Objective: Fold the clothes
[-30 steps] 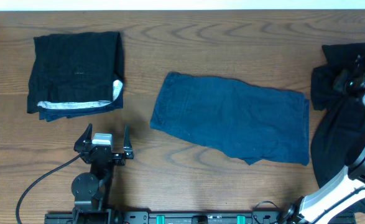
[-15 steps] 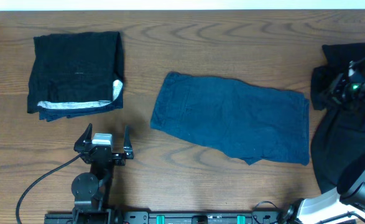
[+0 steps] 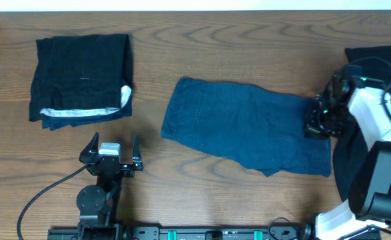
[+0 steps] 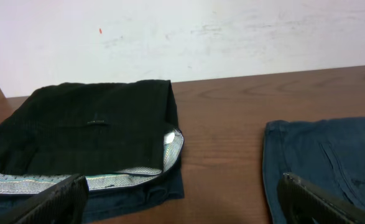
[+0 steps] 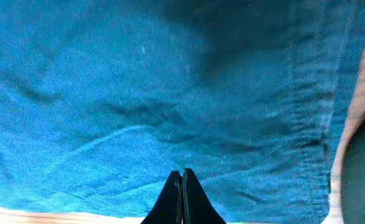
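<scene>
The right gripper (image 3: 317, 124) is shut, its two black fingertips (image 5: 182, 186) pressed together with no gap. It sits over the right end of the shorts (image 3: 248, 127). The wrist view does not show whether any cloth is caught between the tips. That view is filled with blue fabric, lightly creased, with a stitched seam (image 5: 306, 112) running down its right side. A strip of wood and some dark cloth show past that edge.

The left gripper (image 3: 114, 141) stands wide open near the front edge of the table (image 3: 202, 47). It holds nothing and touches no cloth, and a cable (image 3: 42, 193) trails from its arm. Its fingers (image 4: 45, 202) frame the bottom corners of its own view.

The shorts lie spread flat at the middle of the table, slightly slanted, with the left end higher than the right. A stitched band runs along the left end, and a small fold sticks out at the lower right edge.

A folded black garment (image 3: 82, 77) lies at the far left, well apart from the shorts. A silvery-white edge (image 3: 82, 112) shows along its near side and turns up at the right corner. A black pile (image 3: 375, 60) sits at the right edge of the table, partly hidden by the right arm.
</scene>
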